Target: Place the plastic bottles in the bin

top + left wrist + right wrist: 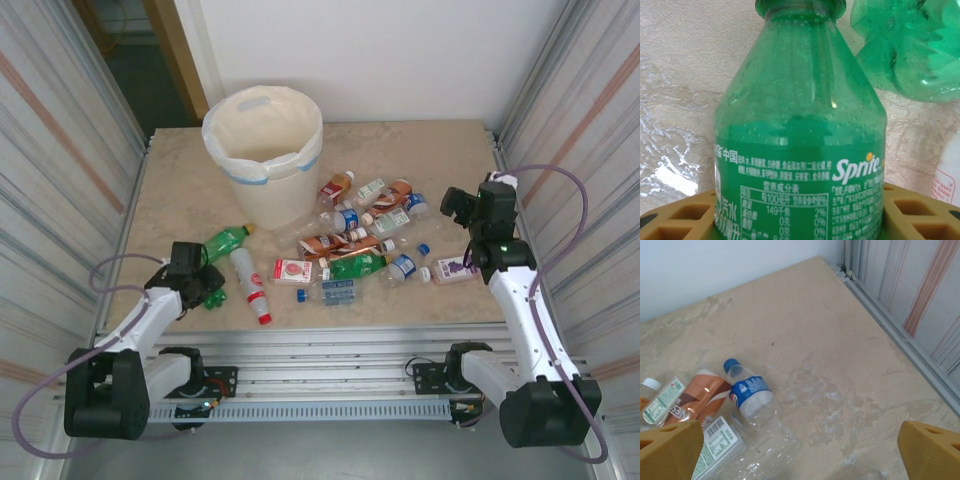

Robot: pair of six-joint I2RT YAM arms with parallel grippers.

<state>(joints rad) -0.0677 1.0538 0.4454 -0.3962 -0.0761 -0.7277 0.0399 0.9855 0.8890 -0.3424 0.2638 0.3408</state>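
There's the cream bin [275, 195], upright at the back, blue band round it, pale liner over the rim. Mixed bottles [355, 240] sprawl on their sides to its right. Out left lie a green Sprite bottle [800, 150], another green bottle [227, 240] and a white red-capped bottle [250, 283].

Light is bright, even and soft, shadows faint. In the left wrist view glare streaks the table [670, 170] at lower left, and a small glint marks the green bottle [800, 125].
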